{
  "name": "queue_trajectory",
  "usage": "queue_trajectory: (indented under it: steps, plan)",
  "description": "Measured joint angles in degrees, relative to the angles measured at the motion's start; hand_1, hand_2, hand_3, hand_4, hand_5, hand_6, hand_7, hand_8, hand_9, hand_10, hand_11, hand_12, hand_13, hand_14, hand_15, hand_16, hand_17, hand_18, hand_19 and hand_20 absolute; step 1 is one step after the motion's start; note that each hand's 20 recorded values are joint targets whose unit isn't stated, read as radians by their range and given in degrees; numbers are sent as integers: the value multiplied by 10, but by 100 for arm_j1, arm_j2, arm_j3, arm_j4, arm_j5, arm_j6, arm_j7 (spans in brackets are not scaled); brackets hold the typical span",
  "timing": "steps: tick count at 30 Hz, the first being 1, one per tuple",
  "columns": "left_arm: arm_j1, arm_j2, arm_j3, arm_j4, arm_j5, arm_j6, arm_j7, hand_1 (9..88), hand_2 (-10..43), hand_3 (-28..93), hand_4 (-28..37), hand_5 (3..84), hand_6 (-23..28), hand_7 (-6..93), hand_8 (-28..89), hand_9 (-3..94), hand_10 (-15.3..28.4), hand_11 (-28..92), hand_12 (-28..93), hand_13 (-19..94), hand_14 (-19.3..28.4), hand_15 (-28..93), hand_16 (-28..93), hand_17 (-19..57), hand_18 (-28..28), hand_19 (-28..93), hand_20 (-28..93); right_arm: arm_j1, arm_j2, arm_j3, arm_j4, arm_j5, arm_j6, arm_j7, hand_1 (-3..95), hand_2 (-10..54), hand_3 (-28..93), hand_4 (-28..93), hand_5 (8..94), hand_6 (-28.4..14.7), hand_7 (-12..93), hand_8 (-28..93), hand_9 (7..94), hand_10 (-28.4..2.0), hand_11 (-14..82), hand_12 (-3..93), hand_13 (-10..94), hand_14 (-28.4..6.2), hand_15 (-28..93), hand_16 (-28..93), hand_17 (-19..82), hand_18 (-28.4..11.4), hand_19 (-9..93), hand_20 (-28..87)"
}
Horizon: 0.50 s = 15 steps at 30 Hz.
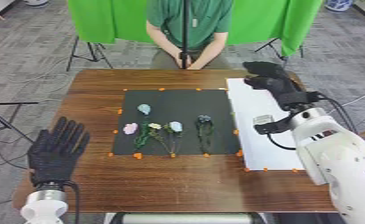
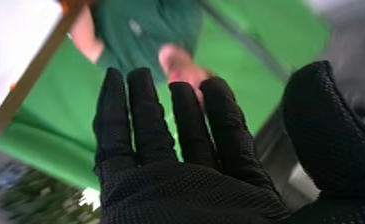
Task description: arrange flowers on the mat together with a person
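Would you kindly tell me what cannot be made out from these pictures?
Head view: petals of the dark bloom on the mat, too small.
Head view: part of the white sheet, hidden by the right arm.
Head view: rest of the left arm, cut off by the bottom edge.
Right wrist view: leaf shapes of the plant, blurred.

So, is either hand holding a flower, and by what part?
Nothing is held: the right hand and left hand are open, and the flowers lie on the mat.

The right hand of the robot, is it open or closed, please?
Open. In the right wrist view, the right hand has straight fingers, the thumb stands apart from them, and nothing is held.
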Motion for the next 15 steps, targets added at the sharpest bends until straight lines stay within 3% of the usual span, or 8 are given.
queue_trajectory:
  steps: [4, 9, 15]
  plan:
    - [0, 3, -15, 3, 23, -90, 30, 297, 148, 762, -283, 501, 62, 146, -113, 446, 127, 201, 60, 331, 141, 306, -90, -65, 155, 398, 106, -741, -157, 894, 0, 1098, 227, -742, 257, 43, 778, -277, 357, -13, 131, -106, 353, -113, 38, 129, 316, -166, 84, 252, 109, -183, 384, 174]
    - [0, -6, -23, 64, 63, -134, 48, 303, 144, 758, -283, 523, 59, 140, -114, 459, 122, 197, 59, 336, 133, 285, -86, -63, 153, 393, 107, -1588, -314, 1676, -68, 2522, 100, -827, 246, 43, 783, -273, 358, -11, 129, -105, 356, -111, 34, 131, 323, -162, 81, 259, 110, -183, 368, 178]
    - [5, -24, -91, 88, 62, -136, 96, 313, 138, 757, -283, 522, 60, 141, -111, 462, 122, 199, 60, 338, 132, 281, -80, -63, 152, 393, 110, -2285, -393, 1784, -185, 3967, 181, -960, 245, 43, 786, -272, 360, -9, 129, -105, 361, -108, 35, 132, 330, -161, 82, 262, 111, -183, 360, 183]
